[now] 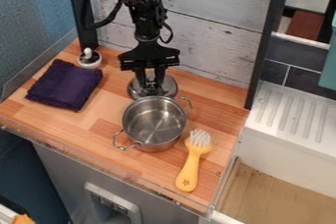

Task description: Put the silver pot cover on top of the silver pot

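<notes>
The black gripper (151,83) hangs at the top centre of the counter, directly over the silver pot cover (135,89), and hides the cover's middle. Round and shiny, the cover lies just behind the silver pot (154,122), close to its back rim. The pot stands upright and uncovered near the middle of the counter, its inside visible, with one wire handle at the front left and another at the back right.
A folded dark purple cloth (64,85) lies at the left, with a small white brush-like item (89,59) behind it. A yellow-handled brush (191,164) lies right of the pot. The wooden counter (98,137) meets a panelled back wall; a white drainboard (289,115) is at the right.
</notes>
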